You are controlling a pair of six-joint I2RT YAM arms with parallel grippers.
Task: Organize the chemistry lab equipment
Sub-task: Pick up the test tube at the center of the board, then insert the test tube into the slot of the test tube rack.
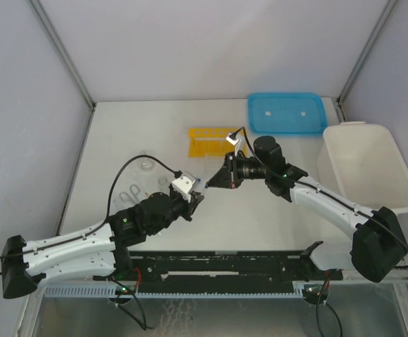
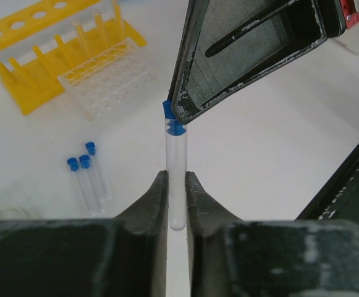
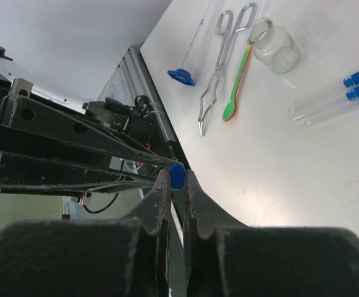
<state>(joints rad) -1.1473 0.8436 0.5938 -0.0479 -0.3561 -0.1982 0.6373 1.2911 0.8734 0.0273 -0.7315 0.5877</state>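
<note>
At mid-table the two arms meet over one tube [image 2: 177, 179]. The left gripper [image 2: 177, 204] is clamped on its clear body, and the right gripper [image 3: 177, 197] is pinched on its blue cap [image 3: 177, 175], so both hold the same tube above the table [image 1: 154, 126]. Three more tubes [image 2: 88, 179] lie flat together on the table, left of the held one. The yellow rack [image 1: 211, 140] stands farther back, near the centre, with a clear well plate [image 2: 108, 80] just beside it. On the left side lie the tongs [image 3: 219, 59], the green-tipped stick [image 3: 236, 86] touching or nearly touching them, and a glass jar [image 3: 277, 48]. The blue lid [image 1: 286, 114] sits far right, the white tub [image 1: 365, 165] near it.
</note>
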